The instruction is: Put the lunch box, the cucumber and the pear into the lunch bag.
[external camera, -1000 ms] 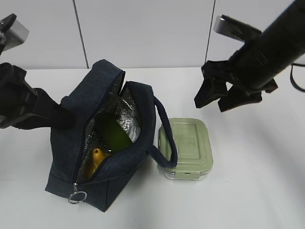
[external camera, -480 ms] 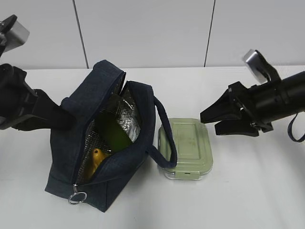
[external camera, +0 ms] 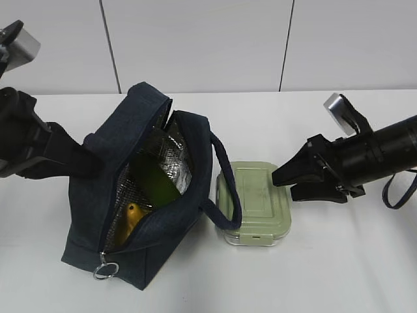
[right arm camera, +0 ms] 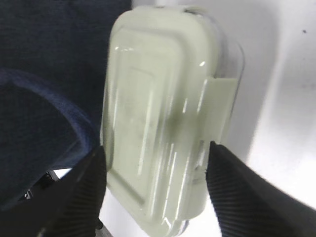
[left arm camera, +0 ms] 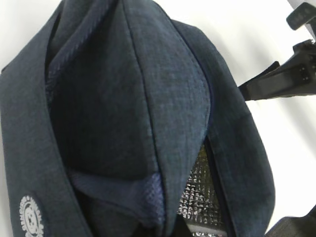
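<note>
The dark navy lunch bag (external camera: 98, 195) stands open at the left, its silver lining showing. Inside lie the dark green cucumber (external camera: 156, 180) and the yellow pear (external camera: 134, 212). The bag's looped handle (external camera: 225, 179) drapes over the left edge of the sage-green lunch box (external camera: 255, 201), which lies flat on the table beside the bag. My right gripper (external camera: 287, 186) is open at the box's right end; in the right wrist view (right arm camera: 155, 197) its fingers (right arm camera: 84, 192) straddle the lunch box (right arm camera: 163, 118). My left gripper (external camera: 85, 160) pinches the bag's left wall; the bag fabric (left arm camera: 123, 108) fills its view.
White table (external camera: 352, 261) with a white panelled wall behind it. The zipper's ring pull (external camera: 105, 268) hangs at the bag's front corner. The right arm (left arm camera: 291, 79) shows past the bag in the left wrist view.
My right gripper has come down from above the table and swung toward the lunch box's right end, staying open. The bag and left arm have not moved.
</note>
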